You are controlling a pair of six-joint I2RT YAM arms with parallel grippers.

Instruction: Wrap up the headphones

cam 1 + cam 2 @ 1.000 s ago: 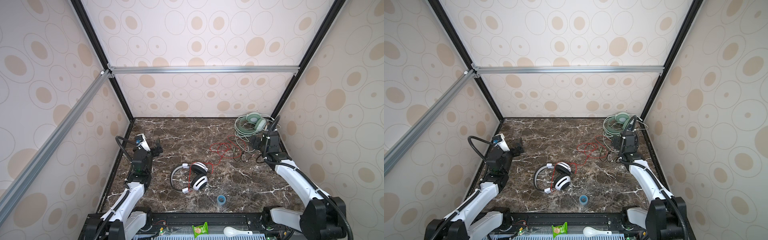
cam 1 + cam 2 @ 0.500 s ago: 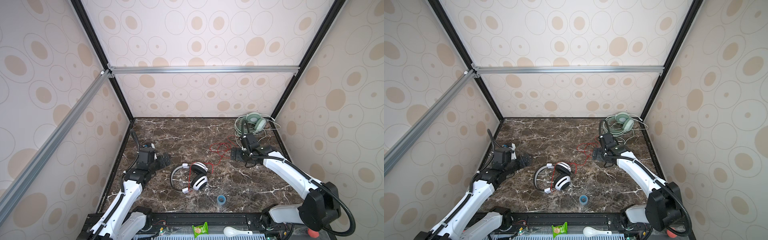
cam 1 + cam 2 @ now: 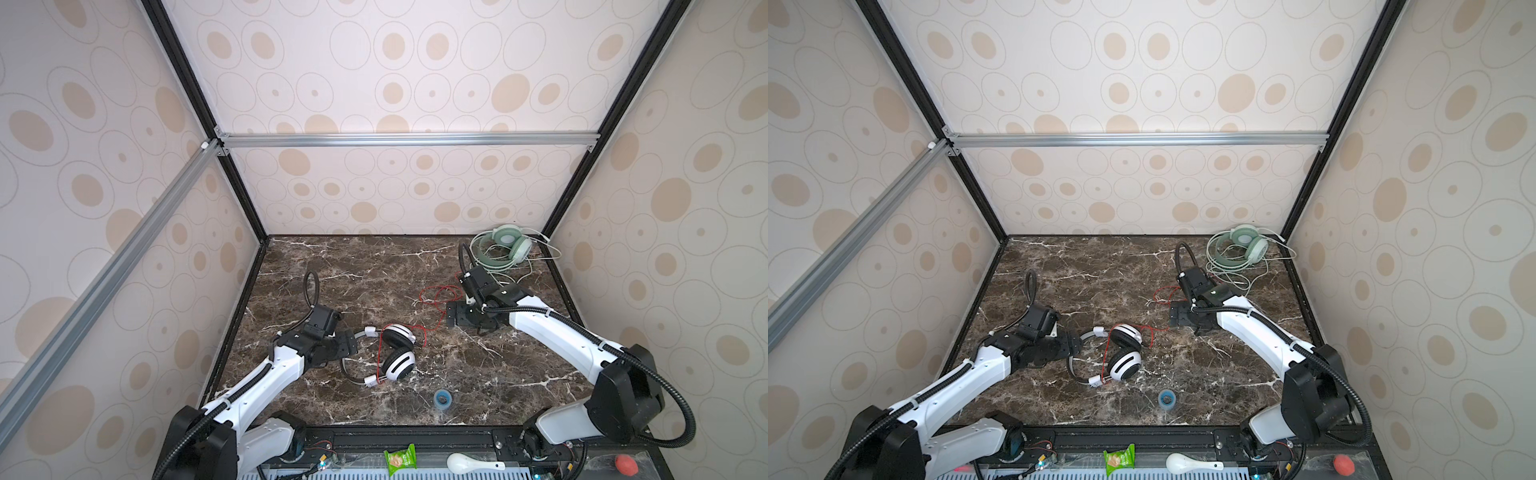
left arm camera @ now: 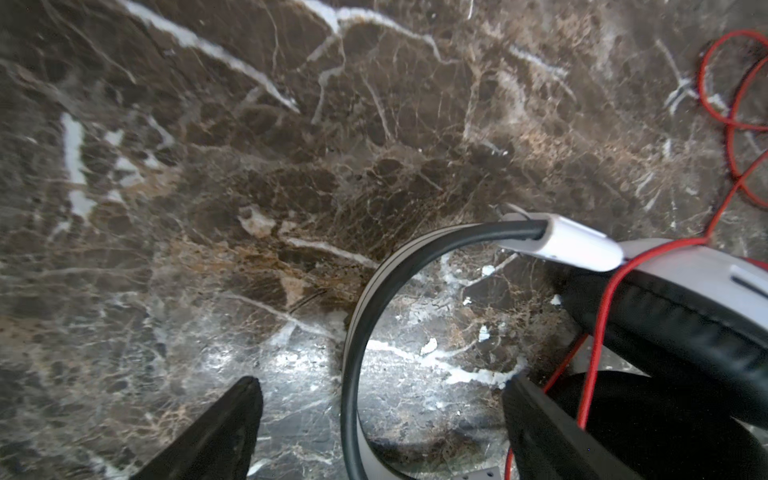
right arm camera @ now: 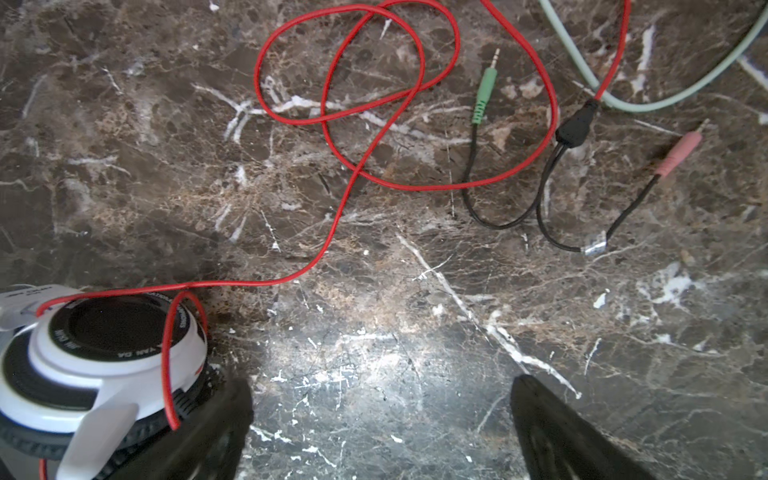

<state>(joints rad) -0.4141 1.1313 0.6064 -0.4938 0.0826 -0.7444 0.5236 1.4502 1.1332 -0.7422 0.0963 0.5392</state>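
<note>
- My left claw (image 4: pixel 382 415) is gaping wide astride the headband (image 4: pixel 353 332) of the white headphones (image 3: pixel 397 353), toward 6 o'clock on the desk (image 3: pixel 374 266).
- My right claw (image 3: pixel 455 319) is hanging wide, empty, near the loose red cord (image 3: pixel 436 295).
- The mint headphones (image 3: pixel 505 245) are lying at 1 o'clock; I'm judging nothing wrapped yet.

A robotics lab cell: a left arm (image 3: pixel 257 374) and right arm (image 3: pixel 552 332) mounted at 6 o'clock of a marble-look table (image 3: pixel 374 266), boxed by aluminium rails (image 3: pixel 407 139) and circle-patterned panels (image 3: pixel 415 62), red button (image 3: pixel 626 464) at 5 o'clock.

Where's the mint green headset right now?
In both top views the mint green headset lies in the far right corner of the table, beyond the right gripper.
</note>
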